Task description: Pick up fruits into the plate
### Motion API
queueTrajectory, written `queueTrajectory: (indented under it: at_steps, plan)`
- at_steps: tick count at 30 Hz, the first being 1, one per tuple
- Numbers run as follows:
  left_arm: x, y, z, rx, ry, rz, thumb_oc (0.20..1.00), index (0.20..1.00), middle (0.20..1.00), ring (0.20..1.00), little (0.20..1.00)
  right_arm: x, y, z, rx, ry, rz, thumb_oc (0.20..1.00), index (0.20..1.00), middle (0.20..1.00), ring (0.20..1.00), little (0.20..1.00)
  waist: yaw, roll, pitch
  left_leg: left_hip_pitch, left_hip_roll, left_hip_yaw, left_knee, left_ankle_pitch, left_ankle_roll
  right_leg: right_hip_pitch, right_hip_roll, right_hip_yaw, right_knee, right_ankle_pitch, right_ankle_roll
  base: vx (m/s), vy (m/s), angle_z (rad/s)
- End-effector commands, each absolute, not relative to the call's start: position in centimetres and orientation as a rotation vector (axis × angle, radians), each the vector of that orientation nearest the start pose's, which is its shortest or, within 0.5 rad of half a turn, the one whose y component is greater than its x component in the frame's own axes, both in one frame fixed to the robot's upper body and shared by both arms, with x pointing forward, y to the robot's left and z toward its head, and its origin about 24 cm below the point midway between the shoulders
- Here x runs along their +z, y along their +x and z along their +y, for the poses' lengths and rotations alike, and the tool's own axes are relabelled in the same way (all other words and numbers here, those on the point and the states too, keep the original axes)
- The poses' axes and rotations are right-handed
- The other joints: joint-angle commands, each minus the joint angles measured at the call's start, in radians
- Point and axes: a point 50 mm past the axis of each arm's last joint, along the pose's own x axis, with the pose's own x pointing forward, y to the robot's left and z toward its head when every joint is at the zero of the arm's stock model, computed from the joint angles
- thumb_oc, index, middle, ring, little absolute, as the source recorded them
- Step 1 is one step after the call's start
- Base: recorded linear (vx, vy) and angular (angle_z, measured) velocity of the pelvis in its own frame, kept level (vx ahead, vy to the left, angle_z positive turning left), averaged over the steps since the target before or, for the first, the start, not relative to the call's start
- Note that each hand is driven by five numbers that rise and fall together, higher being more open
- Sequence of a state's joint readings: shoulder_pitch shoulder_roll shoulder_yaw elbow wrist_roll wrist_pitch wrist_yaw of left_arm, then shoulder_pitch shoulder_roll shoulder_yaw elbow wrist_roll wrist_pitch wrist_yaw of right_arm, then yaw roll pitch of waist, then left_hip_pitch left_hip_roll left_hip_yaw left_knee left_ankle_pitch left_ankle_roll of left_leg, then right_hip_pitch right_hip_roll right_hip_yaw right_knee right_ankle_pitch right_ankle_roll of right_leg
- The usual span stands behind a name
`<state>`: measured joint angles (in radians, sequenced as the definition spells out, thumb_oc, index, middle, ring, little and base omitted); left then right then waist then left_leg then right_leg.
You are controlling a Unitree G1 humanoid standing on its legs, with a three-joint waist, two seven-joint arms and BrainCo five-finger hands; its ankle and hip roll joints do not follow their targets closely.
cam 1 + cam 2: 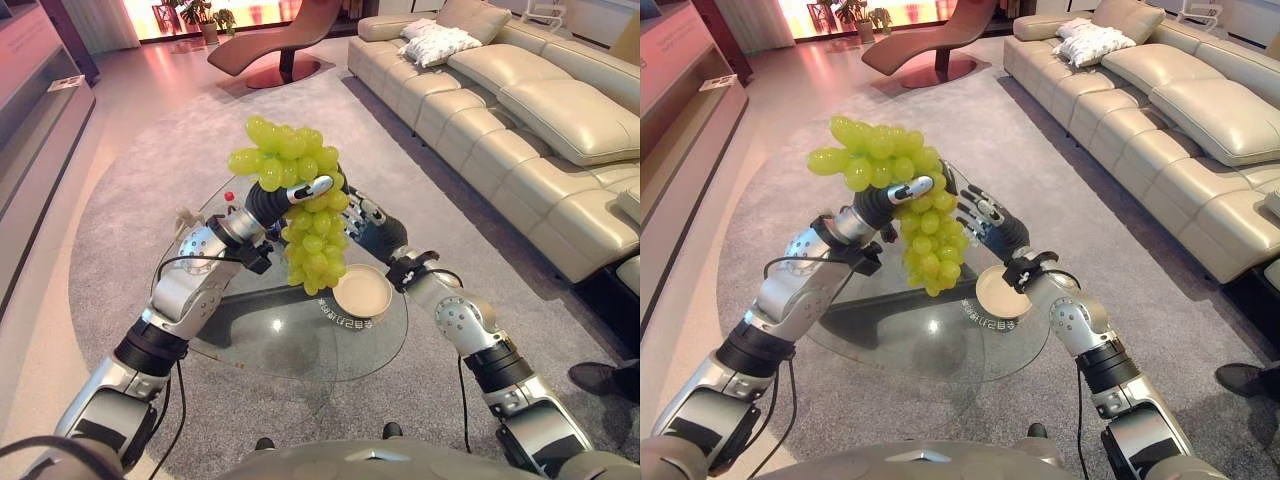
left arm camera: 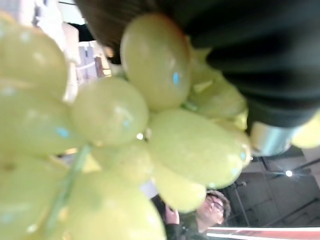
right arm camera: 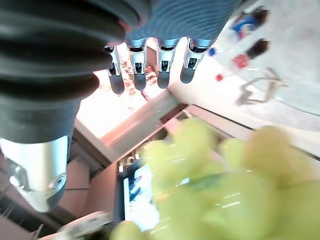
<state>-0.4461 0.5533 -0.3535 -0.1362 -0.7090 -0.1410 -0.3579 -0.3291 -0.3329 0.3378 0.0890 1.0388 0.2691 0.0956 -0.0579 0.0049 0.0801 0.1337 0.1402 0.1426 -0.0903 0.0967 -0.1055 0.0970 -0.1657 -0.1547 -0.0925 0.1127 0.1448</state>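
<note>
One grape bunch [image 1: 300, 200] in left hand [image 1: 285, 200], apparently over one plate [image 1: 362, 291]

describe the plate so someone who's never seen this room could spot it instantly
Start at the round glass coffee table on the grey rug, in front of the cream leather sofa. Near its sofa-side edge sits the small round cream plate, empty, just below the robot's right hand. It is the table's only dish; the bunch of green grapes hangs above, in the left hand.

You see a cream sofa [image 1: 540, 110] right of the round glass table [image 1: 290, 340], and a brown lounge chair [image 1: 280, 45] beyond the table.
</note>
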Motion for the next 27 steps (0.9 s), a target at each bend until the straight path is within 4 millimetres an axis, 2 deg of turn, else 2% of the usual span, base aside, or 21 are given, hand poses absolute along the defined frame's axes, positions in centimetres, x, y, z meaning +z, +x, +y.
queueTrajectory:
  at_steps: [1,4,9,20,27]
  plan:
    - [23.8,27.8,10.8,-0.910,-0.031,-0.737,0.200,0.200,0.200,0.200,0.200,8.8,29.6,-9.0,0.668,0.585,0.218,1.000,1.000,1.000,1.000,1.000,0.013,-0.018,-0.007,0.018,-0.033,-0.009,0.023,-0.141,0.030,0.046,0.014,-0.022,0.062,-0.138,-0.017,0.00,0.000,0.00]
    - [24.0,27.7,10.6,-0.916,-0.016,-0.741,0.200,0.200,0.200,0.200,0.200,7.9,29.1,-8.7,0.709,0.554,0.274,1.000,1.000,1.000,1.000,1.000,0.015,-0.022,-0.006,0.015,-0.034,-0.011,0.023,-0.140,0.029,0.046,0.015,-0.022,0.062,-0.139,-0.018,0.00,0.000,0.00]
    - [23.8,28.0,10.7,-0.905,-0.019,-0.712,0.200,0.200,0.200,0.200,0.200,8.1,28.9,-8.1,0.772,0.551,0.265,1.000,1.000,1.000,1.000,1.000,0.019,-0.025,-0.005,0.016,-0.034,-0.012,0.023,-0.139,0.029,0.048,0.014,-0.026,0.062,-0.137,-0.017,0.00,0.000,0.00]
    - [21.5,29.4,11.3,-0.857,-0.023,-0.569,0.200,0.200,0.200,0.200,0.200,11.1,28.1,-5.6,0.979,0.534,0.163,1.000,1.000,1.000,1.000,1.000,0.020,-0.024,-0.002,0.028,-0.031,0.008,0.027,-0.140,0.029,0.052,0.009,-0.029,0.058,-0.132,-0.013,0.00,0.000,-0.01]
    - [19.8,30.1,11.6,-0.843,-0.021,-0.500,0.200,0.200,0.200,0.200,0.200,13.1,27.3,-5.1,1.107,0.468,0.108,1.000,1.000,1.000,1.000,1.000,0.013,-0.027,0.001,0.030,-0.028,0.010,0.031,-0.141,0.030,0.053,0.012,-0.019,0.058,-0.134,-0.014,0.00,-0.001,-0.05]
